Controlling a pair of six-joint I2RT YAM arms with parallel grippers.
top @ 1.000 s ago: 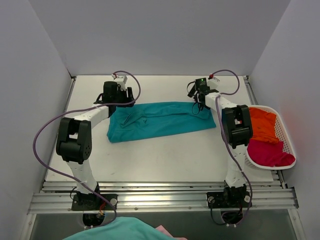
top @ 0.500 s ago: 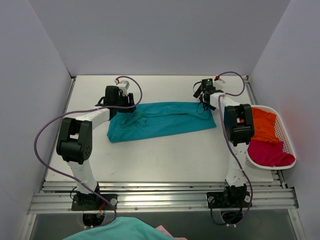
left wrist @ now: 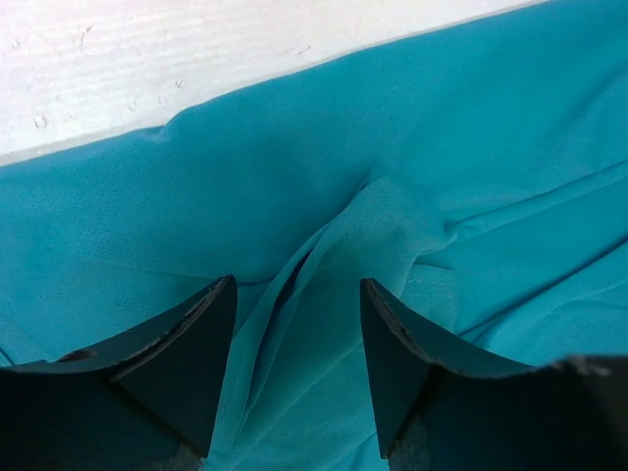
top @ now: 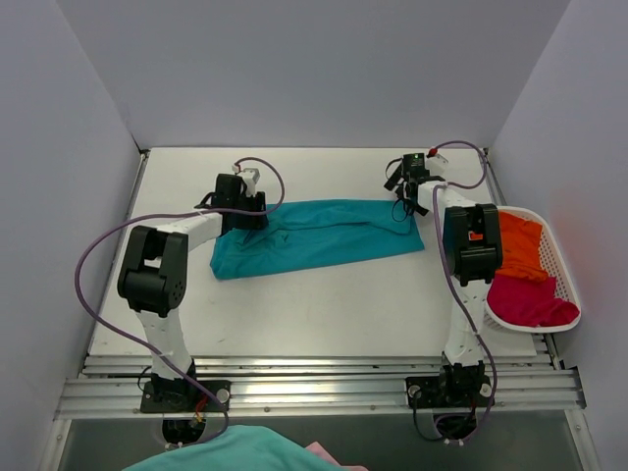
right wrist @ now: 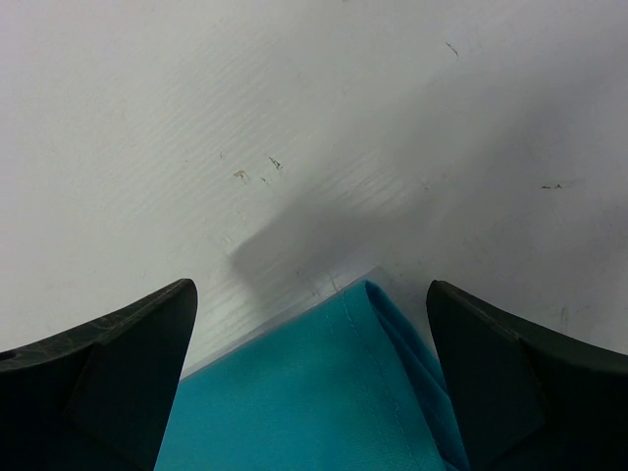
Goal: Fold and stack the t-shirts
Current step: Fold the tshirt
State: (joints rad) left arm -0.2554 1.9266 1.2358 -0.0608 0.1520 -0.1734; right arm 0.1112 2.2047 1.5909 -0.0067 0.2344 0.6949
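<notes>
A teal t-shirt (top: 314, 235) lies folded in a long band across the table, creased at its left end. My left gripper (top: 248, 216) is low over that far-left part. In the left wrist view it (left wrist: 297, 285) is open, and a raised fold of the teal cloth (left wrist: 392, 147) runs between its fingers without being pinched. My right gripper (top: 404, 203) hangs wide open over the shirt's far right corner (right wrist: 324, 392), which shows between the fingers with bare table beyond. An orange t-shirt (top: 515, 245) and a magenta t-shirt (top: 530, 299) lie crumpled in the basket.
The white lattice basket (top: 562, 270) sits at the table's right edge beside the right arm. White walls close in the left, back and right. More teal cloth (top: 235, 453) shows below the front rail, off the table.
The left gripper has come down onto the shirt's left end and its jaws have narrowed a little. The right gripper has shifted right and back to the shirt's far corner.
</notes>
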